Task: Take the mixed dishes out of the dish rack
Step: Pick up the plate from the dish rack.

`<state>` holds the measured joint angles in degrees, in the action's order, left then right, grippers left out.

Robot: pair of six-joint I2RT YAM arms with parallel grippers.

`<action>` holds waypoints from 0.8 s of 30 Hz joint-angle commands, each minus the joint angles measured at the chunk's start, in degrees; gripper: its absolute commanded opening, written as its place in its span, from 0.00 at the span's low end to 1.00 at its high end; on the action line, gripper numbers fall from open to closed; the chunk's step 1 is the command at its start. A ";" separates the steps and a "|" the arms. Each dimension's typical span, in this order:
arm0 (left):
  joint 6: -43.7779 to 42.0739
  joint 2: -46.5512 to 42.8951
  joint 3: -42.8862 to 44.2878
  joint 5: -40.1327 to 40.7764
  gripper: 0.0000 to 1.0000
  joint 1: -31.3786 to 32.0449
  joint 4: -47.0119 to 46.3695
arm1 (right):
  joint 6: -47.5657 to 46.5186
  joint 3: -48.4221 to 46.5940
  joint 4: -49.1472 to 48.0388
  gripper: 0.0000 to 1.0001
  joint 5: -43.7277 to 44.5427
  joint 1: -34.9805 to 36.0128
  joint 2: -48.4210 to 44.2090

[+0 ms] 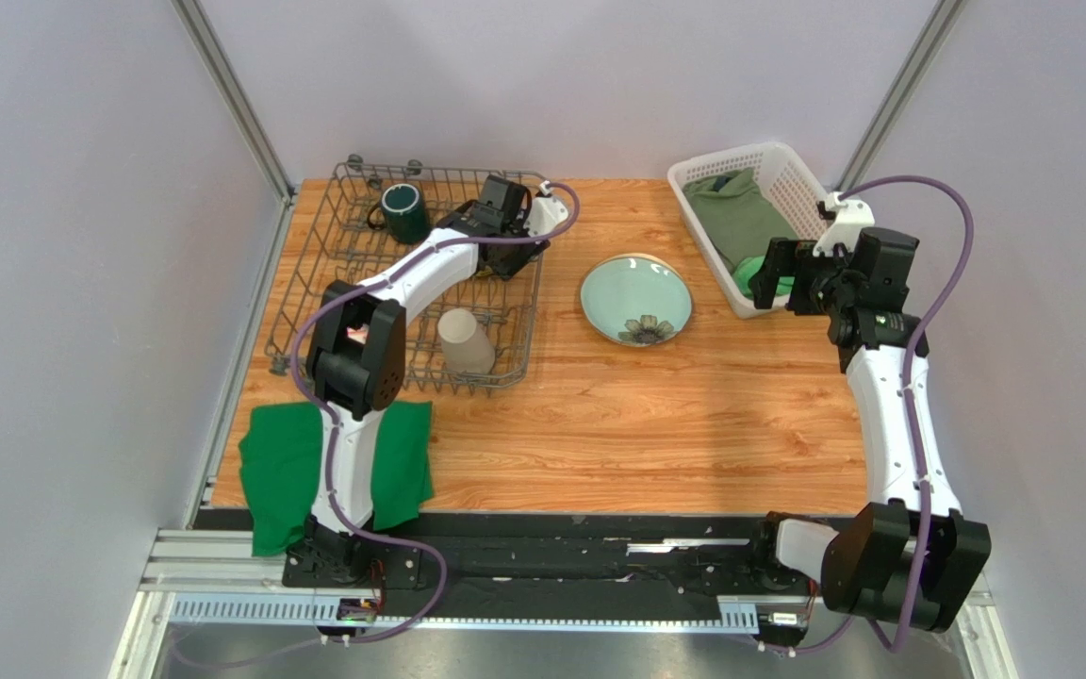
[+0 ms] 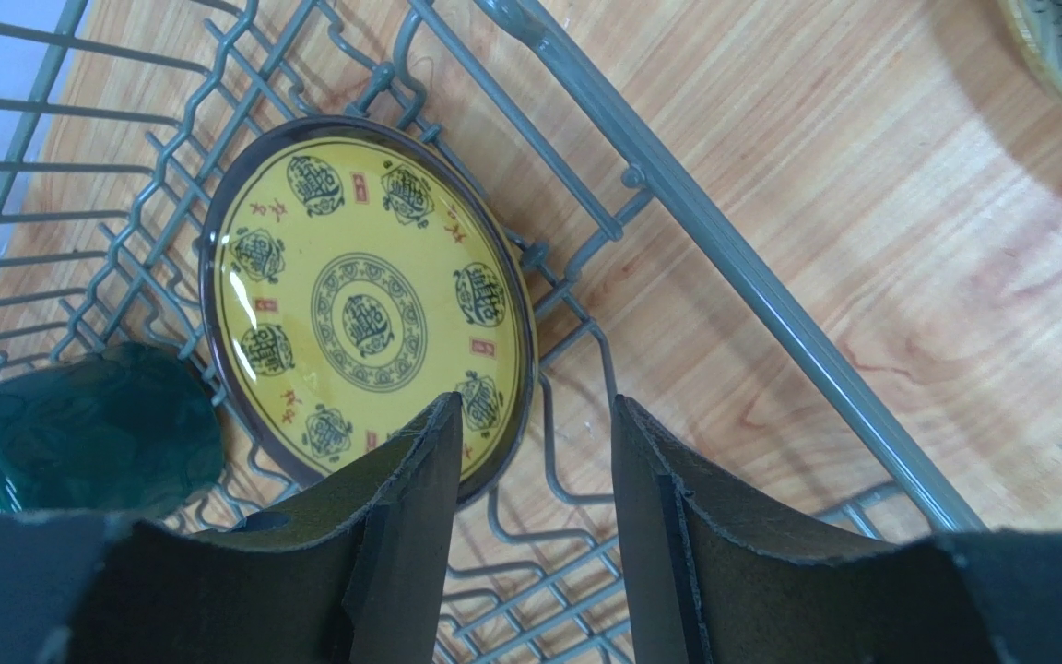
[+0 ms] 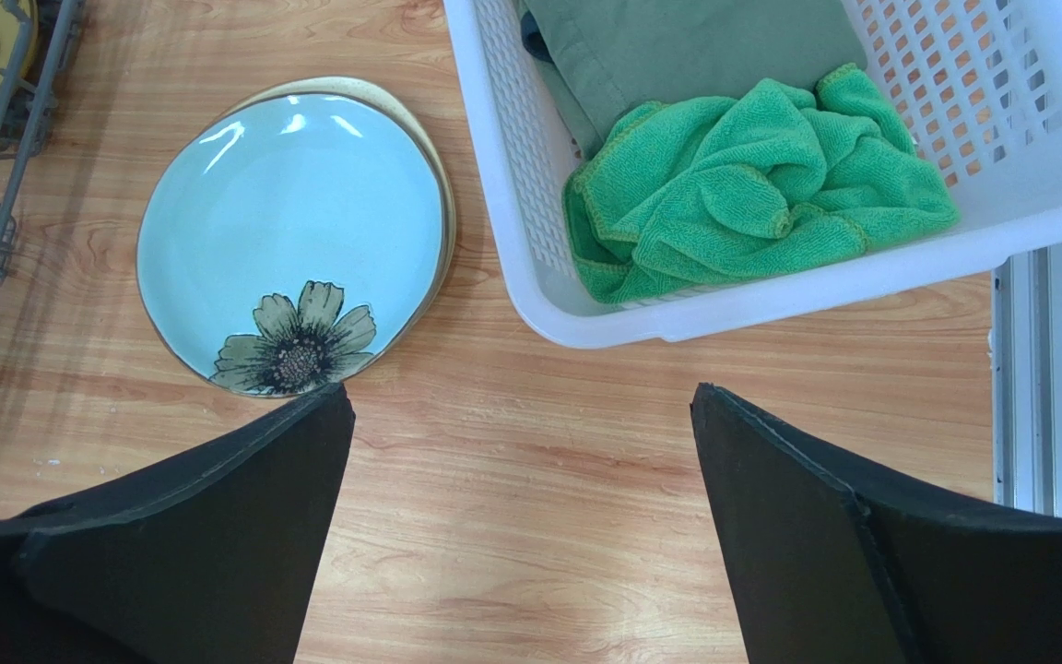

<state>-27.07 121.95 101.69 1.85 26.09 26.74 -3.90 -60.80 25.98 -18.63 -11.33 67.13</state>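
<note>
The dark grey wire dish rack stands at the far left. It holds a dark green mug, a beige cup and a yellow patterned plate leaning on the wires. My left gripper is open and empty over the rack's far right corner, its left fingertip in front of the yellow plate's rim. The pale teal plate lies on the table, a cream rim showing under it. My right gripper is open and empty over bare wood between that plate and the basket.
A white lattice basket with green cloths stands at the far right. A dark green cloth lies at the front left by the left arm's base. A small reddish thing in the rack is mostly hidden by the left arm.
</note>
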 commanded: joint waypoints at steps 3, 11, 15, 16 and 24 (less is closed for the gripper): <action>-2.72 2.15 3.16 1.41 0.53 -0.07 -2.57 | -1.11 -1.25 -0.67 0.99 -0.44 -0.18 0.89; -3.78 3.91 3.16 1.67 0.52 -0.07 -2.92 | -1.20 -1.26 -0.58 0.99 -0.09 -0.18 1.60; -3.96 4.61 3.25 1.84 0.52 -0.07 -3.71 | -1.37 -1.26 -0.49 0.99 0.00 -0.18 1.77; -3.96 4.61 3.34 1.84 0.52 -0.07 -3.63 | -1.37 -1.26 -0.58 0.99 0.00 -0.18 1.86; -4.48 5.75 3.95 2.72 0.51 0.02 -4.50 | -1.46 -1.26 -0.49 0.99 0.18 -0.18 2.04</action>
<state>-30.35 126.89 102.83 3.73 26.06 24.38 -4.40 -60.80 26.35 -18.59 -11.33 69.34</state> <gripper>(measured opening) 0.516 0.989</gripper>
